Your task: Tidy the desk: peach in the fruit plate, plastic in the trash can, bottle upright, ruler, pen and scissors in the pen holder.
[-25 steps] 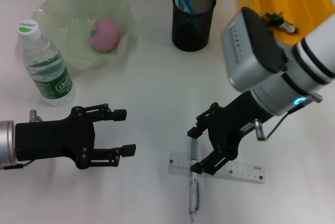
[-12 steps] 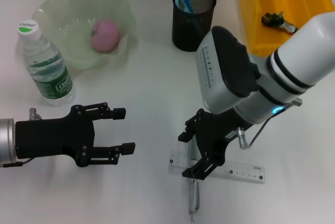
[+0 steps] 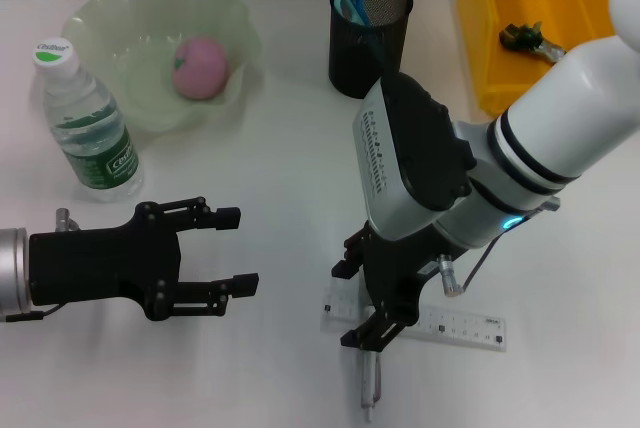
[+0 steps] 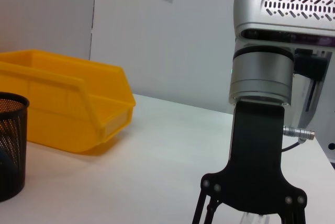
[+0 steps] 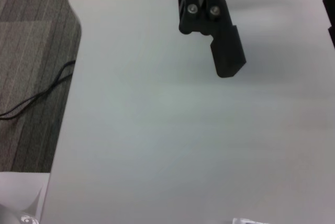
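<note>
Right gripper (image 3: 362, 306), black, fingers spread apart and empty, pointing down over the near desk. Directly under its fingertips: slim silver-grey pen (image 3: 369, 380), lying flat, its upper end hidden beneath the gripper, its lower end poking out toward the near edge. The pen crosses the left end of a clear plastic ruler (image 3: 462, 327), which runs off to the gripper's right side; which of the two lies on top I cannot tell.

Handling, as judged:
- pen is light, stiff, round and smooth, so likely to roll or skid if nudged.
- take it across the barrel, mid-length, clear of the ruler.
- ruler is thin and flat, hard to lift off the desk.

Black mesh pen holder (image 3: 370, 43) stands well beyond the gripper.

Left gripper (image 3: 235, 251) hovers off to the side, fingers parted, holding nothing.
</note>
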`<state>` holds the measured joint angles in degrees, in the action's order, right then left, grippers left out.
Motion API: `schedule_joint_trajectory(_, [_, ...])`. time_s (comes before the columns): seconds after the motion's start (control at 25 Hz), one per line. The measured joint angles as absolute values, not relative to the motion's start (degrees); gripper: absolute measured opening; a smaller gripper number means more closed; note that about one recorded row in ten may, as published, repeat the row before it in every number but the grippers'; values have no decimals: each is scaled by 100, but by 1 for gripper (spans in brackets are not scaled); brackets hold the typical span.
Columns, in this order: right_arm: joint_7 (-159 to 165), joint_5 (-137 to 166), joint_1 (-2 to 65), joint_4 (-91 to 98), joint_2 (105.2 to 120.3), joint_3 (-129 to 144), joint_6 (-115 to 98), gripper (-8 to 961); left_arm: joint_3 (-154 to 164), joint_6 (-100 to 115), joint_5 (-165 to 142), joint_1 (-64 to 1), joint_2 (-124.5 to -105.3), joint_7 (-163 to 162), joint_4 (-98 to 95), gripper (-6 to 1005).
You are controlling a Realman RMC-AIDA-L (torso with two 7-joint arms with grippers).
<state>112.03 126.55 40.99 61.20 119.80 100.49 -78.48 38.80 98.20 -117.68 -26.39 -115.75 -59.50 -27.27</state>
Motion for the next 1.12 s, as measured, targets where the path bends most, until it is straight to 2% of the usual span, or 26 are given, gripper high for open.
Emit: schedule_joint_trajectory(1.12, [11250,12657,4140,6048,11979,10346,-7579,693,3849,9826,-11768,-2581,-11575,-5959,-2711,801])
